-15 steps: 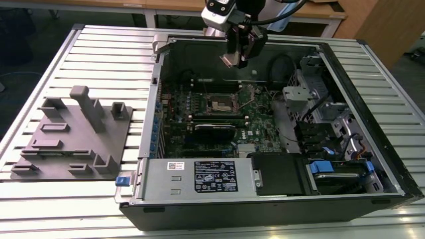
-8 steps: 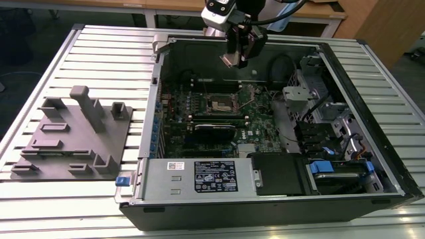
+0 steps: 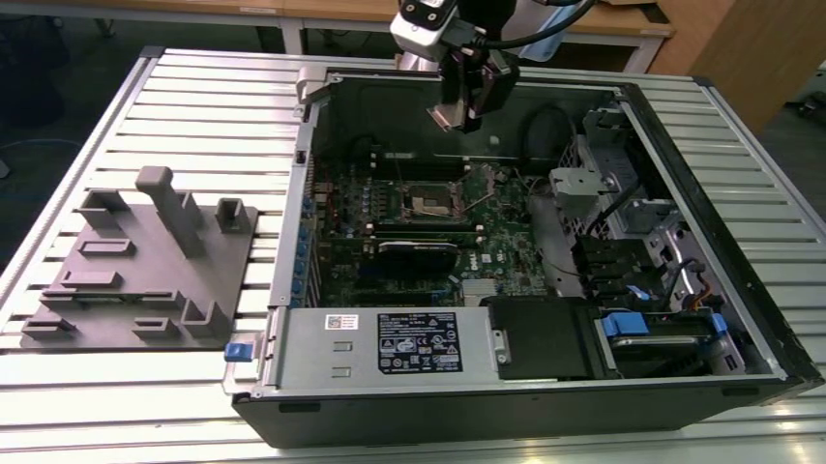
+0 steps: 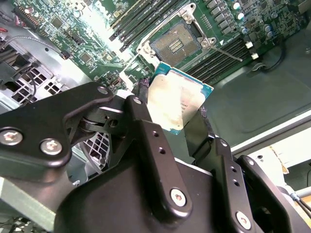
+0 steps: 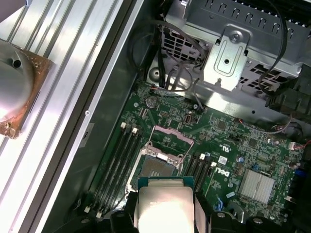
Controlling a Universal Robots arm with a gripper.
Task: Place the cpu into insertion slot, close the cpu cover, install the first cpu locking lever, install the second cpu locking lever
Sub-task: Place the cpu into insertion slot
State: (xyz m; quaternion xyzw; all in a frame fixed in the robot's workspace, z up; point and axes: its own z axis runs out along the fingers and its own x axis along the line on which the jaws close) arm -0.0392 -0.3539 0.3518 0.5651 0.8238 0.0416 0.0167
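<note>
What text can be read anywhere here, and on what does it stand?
Black label on the power supply: print too small to read.
White sticker beside it: too small to read.
cpu top: faint print, unreadable.
Motherboard: a white logo; other markings too small to read.

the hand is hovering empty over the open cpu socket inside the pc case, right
Not empty. In the second wrist view the hand grips the pale silver-grey square cpu. The rest holds: it hovers over the open dark-centred square insertion slot inside the black computer case.
</note>
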